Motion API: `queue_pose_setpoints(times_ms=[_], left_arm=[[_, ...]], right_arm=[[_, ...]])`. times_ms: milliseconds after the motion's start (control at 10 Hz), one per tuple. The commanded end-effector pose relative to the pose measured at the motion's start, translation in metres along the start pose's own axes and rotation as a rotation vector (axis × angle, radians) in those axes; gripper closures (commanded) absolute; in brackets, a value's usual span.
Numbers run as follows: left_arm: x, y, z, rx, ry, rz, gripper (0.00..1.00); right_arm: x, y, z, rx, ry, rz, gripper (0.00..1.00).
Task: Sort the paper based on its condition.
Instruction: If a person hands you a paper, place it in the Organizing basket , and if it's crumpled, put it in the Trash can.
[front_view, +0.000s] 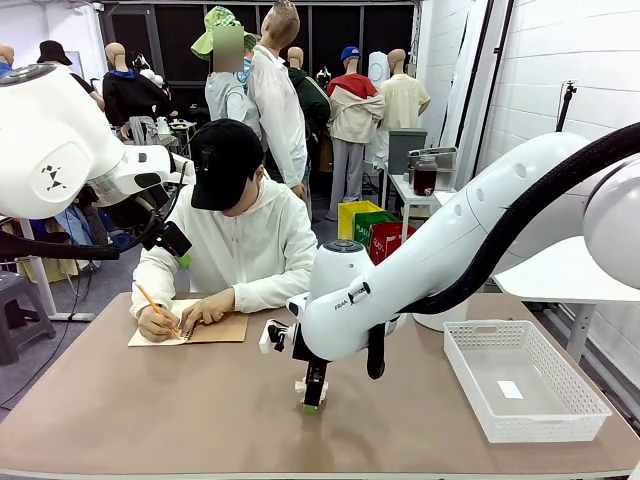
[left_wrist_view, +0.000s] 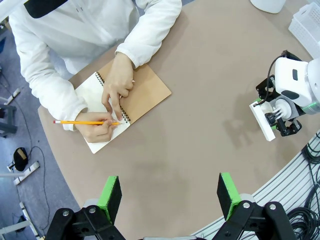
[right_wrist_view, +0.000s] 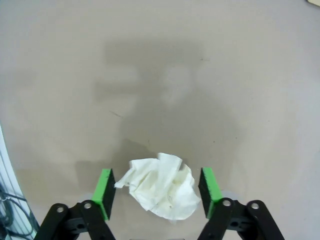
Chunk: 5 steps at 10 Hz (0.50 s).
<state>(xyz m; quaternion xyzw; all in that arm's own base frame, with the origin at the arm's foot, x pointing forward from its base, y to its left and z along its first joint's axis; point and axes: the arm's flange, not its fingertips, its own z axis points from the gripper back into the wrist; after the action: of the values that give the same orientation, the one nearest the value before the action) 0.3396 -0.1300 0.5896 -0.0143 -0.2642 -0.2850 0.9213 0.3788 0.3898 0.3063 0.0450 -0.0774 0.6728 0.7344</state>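
A person (front_view: 250, 240) writes in a spiral notebook (front_view: 215, 328) across the tan table (front_view: 150, 420), and a white basket (front_view: 520, 385) sits at its right. My right gripper (right_wrist_view: 157, 183) straddles the crumpled paper (right_wrist_view: 162, 189) on the table, its fingers spread wide. My left gripper (left_wrist_view: 170, 192) hangs high up, spread wide and holding nothing.

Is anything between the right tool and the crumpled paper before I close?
Nothing visible. The crumpled paper lies on the table, directly between the open fingers of the right tool.
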Motion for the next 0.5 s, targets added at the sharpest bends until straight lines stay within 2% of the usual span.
queue_pose_setpoints(times_ms=[0, 200, 400], left_arm=[[-0.0004, 0.0014, 0.0008, 0.0, -0.002, -0.002, 0.0], [-0.0004, 0.0014, 0.0008, 0.0, -0.002, -0.002, 0.0], [-0.0004, 0.0014, 0.0008, 0.0, -0.002, -0.002, 0.0]], right_arm=[[0.0069, -0.0034, -0.001, -0.007, -0.007, -0.032, 0.33], [0.0064, -0.0043, -0.0021, 0.01, 0.001, -0.031, 0.33], [0.0062, -0.0038, 0.0, 0.003, -0.002, -0.033, 0.7]])
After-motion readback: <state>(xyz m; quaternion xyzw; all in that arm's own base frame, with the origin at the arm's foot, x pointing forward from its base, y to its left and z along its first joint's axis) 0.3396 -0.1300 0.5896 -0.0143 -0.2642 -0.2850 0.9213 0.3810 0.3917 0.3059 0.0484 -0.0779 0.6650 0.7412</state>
